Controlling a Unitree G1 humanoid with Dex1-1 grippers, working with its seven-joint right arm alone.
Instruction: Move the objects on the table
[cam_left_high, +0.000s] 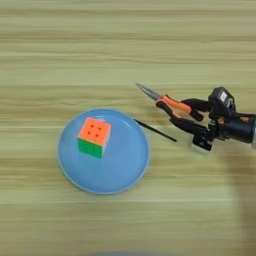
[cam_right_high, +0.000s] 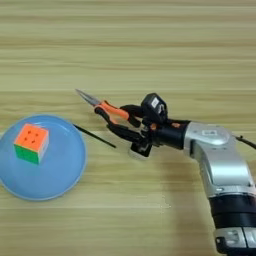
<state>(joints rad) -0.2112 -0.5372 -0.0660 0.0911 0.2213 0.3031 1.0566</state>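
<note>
The needle-nose pliers lie on the wooden table right of the plate, with the metal tip pointing up-left and the orange-and-black handles toward my arm. My right gripper comes in from the right and stands open. One black finger is above the handle ends and the other is below them. The small black cube with white sides sits on the table just under the lower finger, partly hidden by it.
A round blue plate lies left of centre with the orange-and-green puzzle cube on it. A thin black stick lies slanted between the plate and the pliers. My silver forearm fills the lower right.
</note>
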